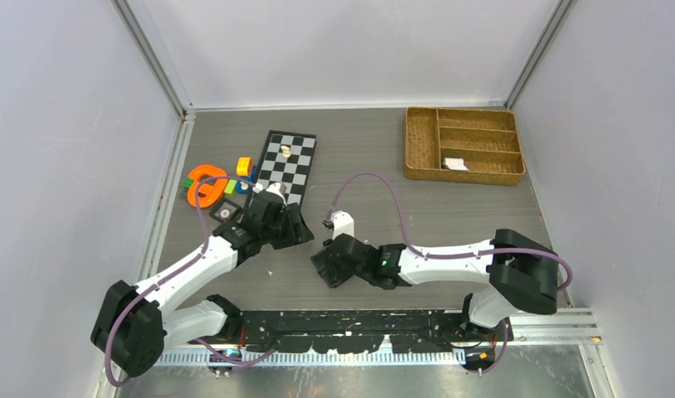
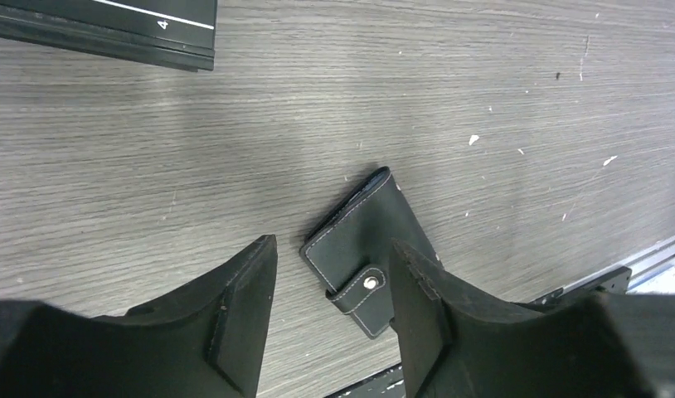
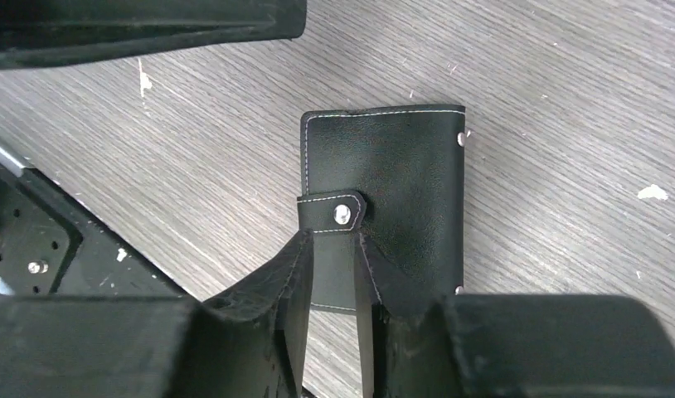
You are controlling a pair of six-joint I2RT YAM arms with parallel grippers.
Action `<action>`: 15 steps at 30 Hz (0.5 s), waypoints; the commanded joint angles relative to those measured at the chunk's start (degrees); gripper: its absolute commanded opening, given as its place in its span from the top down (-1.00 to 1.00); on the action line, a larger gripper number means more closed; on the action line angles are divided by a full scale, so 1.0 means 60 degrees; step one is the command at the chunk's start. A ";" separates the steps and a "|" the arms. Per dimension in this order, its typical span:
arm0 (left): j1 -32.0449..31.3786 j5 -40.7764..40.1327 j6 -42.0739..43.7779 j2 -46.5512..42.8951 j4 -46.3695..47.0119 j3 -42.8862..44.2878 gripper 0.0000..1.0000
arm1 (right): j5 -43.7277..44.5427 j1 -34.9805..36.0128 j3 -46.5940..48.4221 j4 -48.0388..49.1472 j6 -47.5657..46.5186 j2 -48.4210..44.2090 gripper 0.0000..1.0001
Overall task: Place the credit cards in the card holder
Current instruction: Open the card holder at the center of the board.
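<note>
Right wrist — card holder (image 3: 400,186) lies snapped shut.

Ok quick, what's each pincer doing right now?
Left pincer: open wide, holding nothing.
Right pincer: slightly open above the closed card holder, nothing visibly gripped.

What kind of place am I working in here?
Likely a robot test cell, not a home: plain white panels on aluminium frame posts, grey wood-grain tabletop, brown woven divided tray.
</note>
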 commanded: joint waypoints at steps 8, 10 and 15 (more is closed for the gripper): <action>-0.0034 0.1382 -0.1067 0.0448 0.1015 -0.0941 -0.07 | -0.3941 -0.2170 -0.0227 0.0498 0.0193 -0.0106 0.03; -0.0082 0.1434 -0.1293 0.0587 0.1361 -0.1110 -0.04 | -0.4523 -0.2450 -0.0221 0.0675 0.0175 0.0069 0.05; -0.0169 0.1517 -0.1680 0.1016 0.1983 -0.1387 0.02 | -0.5441 -0.2774 -0.0283 0.1103 0.0358 0.0411 0.15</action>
